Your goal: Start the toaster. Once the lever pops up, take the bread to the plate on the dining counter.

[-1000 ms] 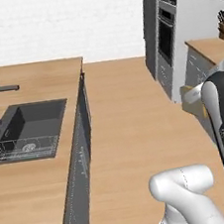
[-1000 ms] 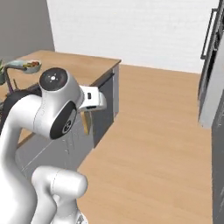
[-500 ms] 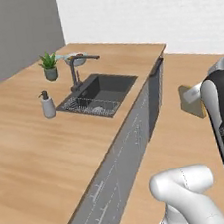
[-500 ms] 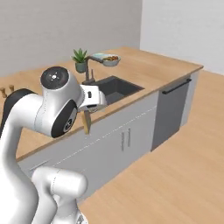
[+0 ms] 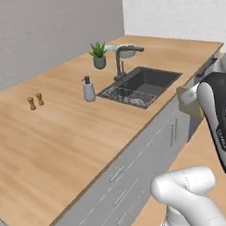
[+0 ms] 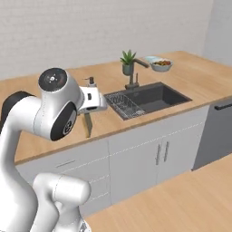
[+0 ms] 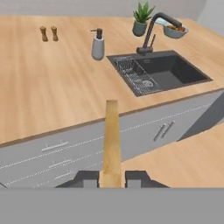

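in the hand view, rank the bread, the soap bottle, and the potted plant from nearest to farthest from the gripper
1. Bread, clamped edge-on in the shut gripper.
2. Soap bottle, mid-counter, beside the sink.
3. Potted plant, at the counter's far edge, behind the faucet.

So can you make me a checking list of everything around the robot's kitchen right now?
Surface: light wood counter over grey cabinets, with a dark sink set in it.
Job's things: bread, a thin tan slice seen edge-on, held in the gripper; a plate edge may show behind the fruit bowl, too hidden to be sure.
Clutter: potted plant, soap dispenser, two small shakers, tap, wire rack in the sink.
Grippers: shut on the bread, off the counter, over the cabinet fronts.
Cables: nothing seen.
Surroundings: pale brick wall, wood floor, dark dishwasher front.
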Controlling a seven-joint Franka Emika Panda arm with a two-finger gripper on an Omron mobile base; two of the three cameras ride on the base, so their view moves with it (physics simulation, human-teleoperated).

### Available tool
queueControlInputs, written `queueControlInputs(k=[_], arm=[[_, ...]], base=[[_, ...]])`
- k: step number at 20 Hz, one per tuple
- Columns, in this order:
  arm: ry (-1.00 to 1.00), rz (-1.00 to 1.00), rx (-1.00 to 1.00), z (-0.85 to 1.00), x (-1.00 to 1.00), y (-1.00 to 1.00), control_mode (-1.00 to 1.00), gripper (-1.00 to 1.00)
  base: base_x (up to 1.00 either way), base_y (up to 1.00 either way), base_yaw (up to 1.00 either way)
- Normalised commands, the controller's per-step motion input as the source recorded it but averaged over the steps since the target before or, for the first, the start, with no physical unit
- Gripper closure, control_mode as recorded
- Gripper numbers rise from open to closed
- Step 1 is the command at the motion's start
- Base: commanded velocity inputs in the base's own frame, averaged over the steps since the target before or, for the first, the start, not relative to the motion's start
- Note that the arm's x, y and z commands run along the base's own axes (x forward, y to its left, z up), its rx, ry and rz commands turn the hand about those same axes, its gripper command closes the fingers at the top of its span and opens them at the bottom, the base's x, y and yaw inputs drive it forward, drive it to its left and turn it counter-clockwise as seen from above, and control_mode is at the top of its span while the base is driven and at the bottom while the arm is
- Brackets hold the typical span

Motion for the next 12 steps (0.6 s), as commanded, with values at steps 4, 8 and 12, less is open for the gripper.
queueControlInputs(k=[4, 8, 12], arm=[[0.00, 0.00, 0.00, 0.00, 0.00, 0.00, 1.00, 1.00], [0.00, 0.00, 0.00, 0.00, 0.00, 0.00, 1.00, 1.00], [0.00, 0.00, 0.00, 0.00, 0.00, 0.00, 1.00, 1.00]], base=[[0.09, -1.00, 0.23], [0.16, -1.00, 0.21], [0.34, -1.00, 0.17]])
